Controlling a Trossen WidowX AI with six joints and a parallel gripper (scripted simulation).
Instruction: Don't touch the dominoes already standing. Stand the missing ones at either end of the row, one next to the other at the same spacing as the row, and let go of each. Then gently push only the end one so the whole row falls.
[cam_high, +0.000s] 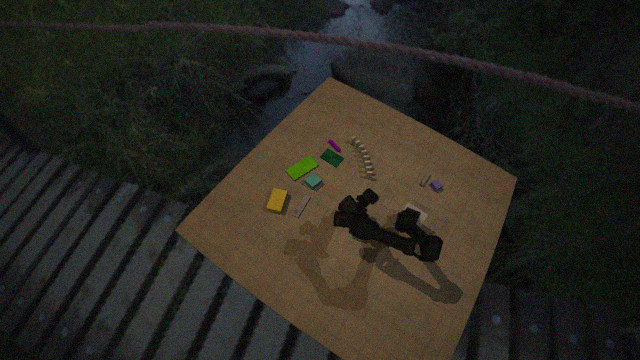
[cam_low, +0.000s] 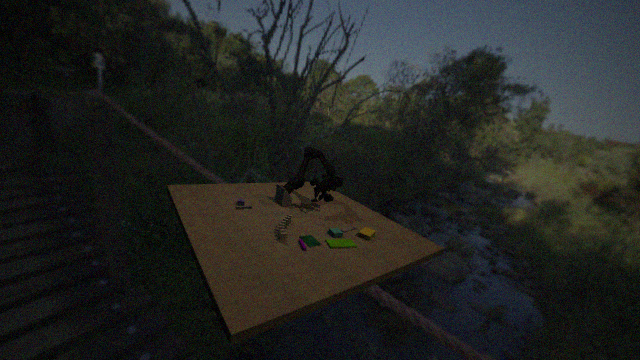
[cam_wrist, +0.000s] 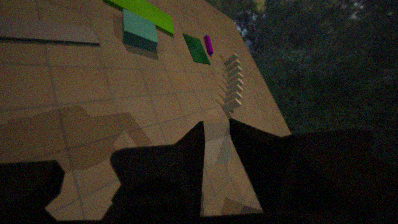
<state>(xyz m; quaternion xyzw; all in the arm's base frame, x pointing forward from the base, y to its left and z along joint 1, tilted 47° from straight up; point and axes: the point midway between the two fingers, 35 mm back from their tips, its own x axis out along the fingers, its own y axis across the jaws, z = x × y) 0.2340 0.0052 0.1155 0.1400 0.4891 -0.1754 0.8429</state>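
A curved row of several small pale dominoes (cam_high: 366, 159) (cam_low: 283, 228) (cam_wrist: 234, 82) stands on the table; they look upright. My gripper (cam_high: 369, 196) (cam_low: 323, 198) (cam_wrist: 215, 124) is raised above the table, off the near end of the row and apart from it. It is shut on a domino (cam_wrist: 217, 131), which shows dimly between the fingertips in the wrist view. The held domino cannot be made out in the top and exterior views, and its exact tilt is unclear.
Beside the row lie a magenta bar (cam_high: 334, 145), a dark green slab (cam_high: 332, 157), a lime slab (cam_high: 302, 168), a teal block (cam_high: 313, 181), a yellow block (cam_high: 277, 200) and a thin grey strip (cam_high: 301, 206). Across the row are a purple cube (cam_high: 437, 185) and a small grey bar (cam_high: 425, 180).
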